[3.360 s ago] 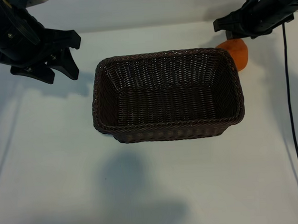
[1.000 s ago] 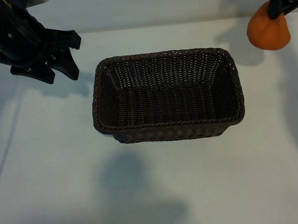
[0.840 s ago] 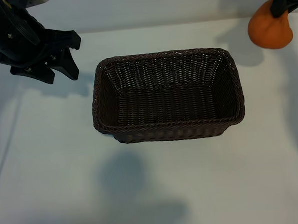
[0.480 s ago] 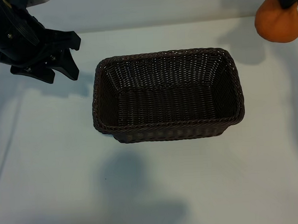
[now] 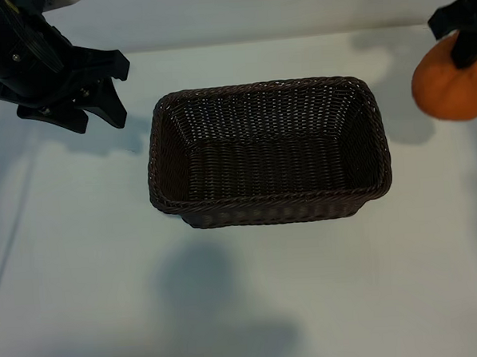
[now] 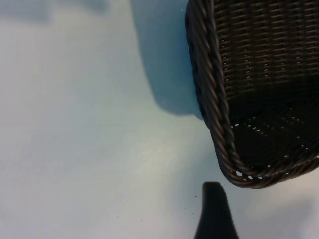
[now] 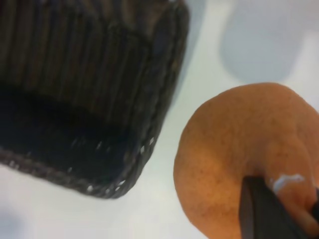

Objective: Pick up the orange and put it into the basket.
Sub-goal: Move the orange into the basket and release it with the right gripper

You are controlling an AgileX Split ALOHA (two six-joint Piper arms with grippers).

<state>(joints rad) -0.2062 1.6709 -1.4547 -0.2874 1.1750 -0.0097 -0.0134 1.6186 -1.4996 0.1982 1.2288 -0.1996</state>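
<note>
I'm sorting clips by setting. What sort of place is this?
Probably a lab bench for robot trials, not a kitchen: a plain white table, a black arm at each side, and only a basket and an orange, which the right gripper holds beside the basket.

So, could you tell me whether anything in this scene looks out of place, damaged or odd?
Nothing stands out. The basket sits upright, intact and empty on the table. The right gripper holds the orange aloft beside the basket; the left gripper hangs open at the other side.
</note>
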